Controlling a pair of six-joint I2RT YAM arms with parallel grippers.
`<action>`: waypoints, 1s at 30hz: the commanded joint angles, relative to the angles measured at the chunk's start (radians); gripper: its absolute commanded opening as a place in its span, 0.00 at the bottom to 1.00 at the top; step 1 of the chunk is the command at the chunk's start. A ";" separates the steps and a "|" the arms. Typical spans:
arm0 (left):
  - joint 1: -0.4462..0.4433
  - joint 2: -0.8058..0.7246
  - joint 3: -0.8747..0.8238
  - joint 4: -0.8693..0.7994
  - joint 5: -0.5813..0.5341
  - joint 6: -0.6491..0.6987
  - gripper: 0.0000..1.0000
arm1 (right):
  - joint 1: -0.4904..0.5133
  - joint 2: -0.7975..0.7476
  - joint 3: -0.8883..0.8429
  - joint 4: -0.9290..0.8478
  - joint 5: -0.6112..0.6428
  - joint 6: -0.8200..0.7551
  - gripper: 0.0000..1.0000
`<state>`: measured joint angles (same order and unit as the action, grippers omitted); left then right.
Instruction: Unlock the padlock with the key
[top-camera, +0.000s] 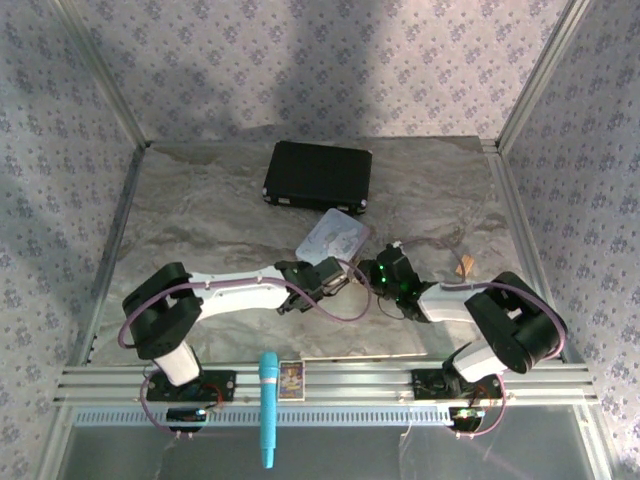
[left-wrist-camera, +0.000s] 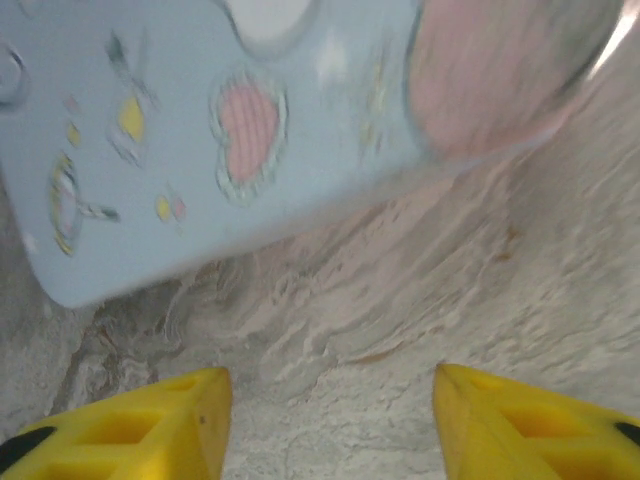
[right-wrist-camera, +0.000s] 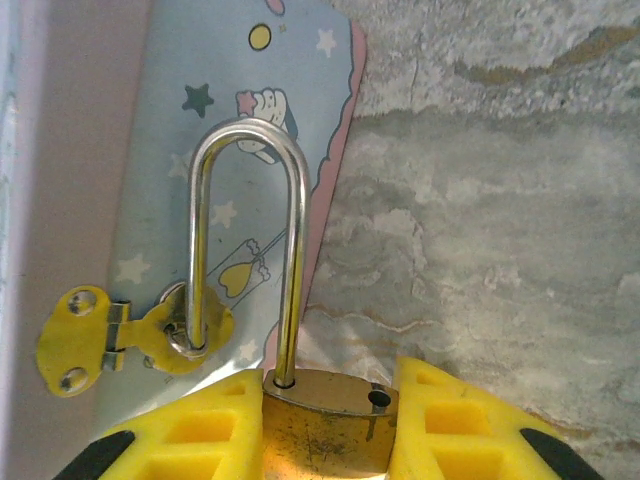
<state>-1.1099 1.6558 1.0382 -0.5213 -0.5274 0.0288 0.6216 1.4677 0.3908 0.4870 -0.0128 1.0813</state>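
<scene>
Yellow fingers (right-wrist-camera: 238, 398) of the right claw (right-wrist-camera: 330, 390) sit nearest the lens in the right wrist view, pinching the brass body of the padlock (right-wrist-camera: 322, 430) from both sides. The padlock stands upright in this grip.

Shackle (right-wrist-camera: 292, 260) condition:
- One leg is seated in the top of the body.
- The other leg ends outside the body and passes through the eye of a yellow hasp (right-wrist-camera: 150, 335).
- An empty round hole shows in the body top, on the side away from the hasp.

The hasp is fixed to the side of a pastel cartoon tin (right-wrist-camera: 290, 60), which rests on the marbled grey desk (right-wrist-camera: 480, 220).

Left claw (left-wrist-camera: 330, 400): its jaws are spread wide, with bare desk surface between them and nothing held. The tin lid lies just beyond its fingertips.

In the top external view, both claws meet at the near edge of the tin, around the middle of the desk. A black case (top-camera: 318, 175) lies farther back, almost touching the tin. A teal cylinder (top-camera: 268, 405) lies across the front rail.
</scene>
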 joint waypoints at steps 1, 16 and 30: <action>-0.037 -0.091 0.082 0.053 0.017 -0.035 0.69 | 0.004 -0.011 0.019 -0.060 -0.006 -0.021 0.14; -0.041 0.181 0.224 0.085 -0.045 -0.051 0.74 | -0.014 -0.005 -0.010 -0.062 -0.020 -0.017 0.14; -0.041 0.216 0.139 0.067 0.026 -0.051 0.53 | -0.072 0.022 -0.007 0.040 -0.070 0.045 0.11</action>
<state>-1.1580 1.8534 1.2343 -0.4015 -0.6067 -0.0341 0.5762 1.4704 0.3904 0.4908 -0.0708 1.0840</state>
